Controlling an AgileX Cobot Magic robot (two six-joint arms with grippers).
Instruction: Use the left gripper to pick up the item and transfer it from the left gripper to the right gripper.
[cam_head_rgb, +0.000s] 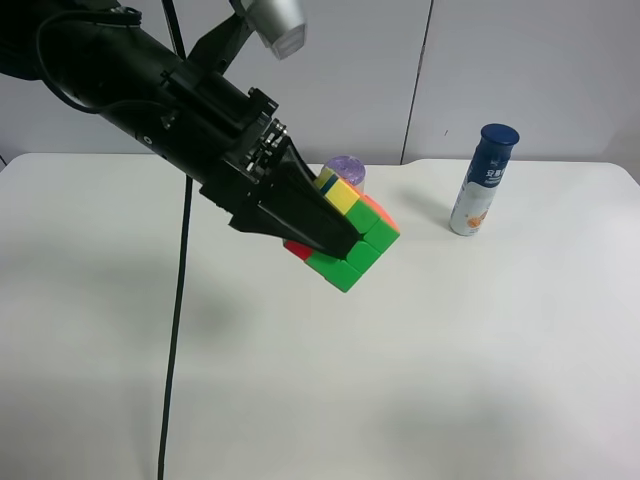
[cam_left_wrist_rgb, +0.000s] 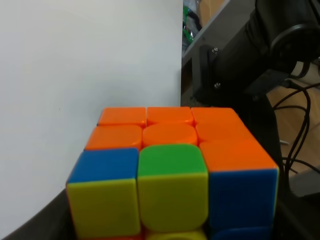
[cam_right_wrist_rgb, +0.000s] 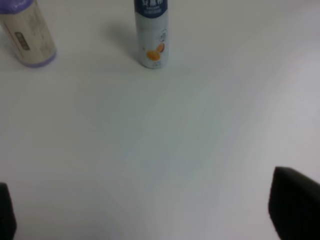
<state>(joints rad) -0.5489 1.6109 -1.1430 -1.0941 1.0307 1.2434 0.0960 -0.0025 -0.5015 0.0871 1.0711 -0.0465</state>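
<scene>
L pincer (cam_head_rgb: 348, 236) clamps cube (cam_head_rgb: 371, 244), prob. light, rigid, slick plastic; R pincer (cam_right_wrist_rgb: 150, 207) gaping, empty, shd take free opposite flat faces.

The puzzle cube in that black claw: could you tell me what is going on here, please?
The left claw is shut on the puzzle cube and holds it in the air above the white table. The right claw is open over bare table, holding nothing, so the handover is not yet done. A blue-capped bottle and a purple-capped cylinder stand nearby.
</scene>
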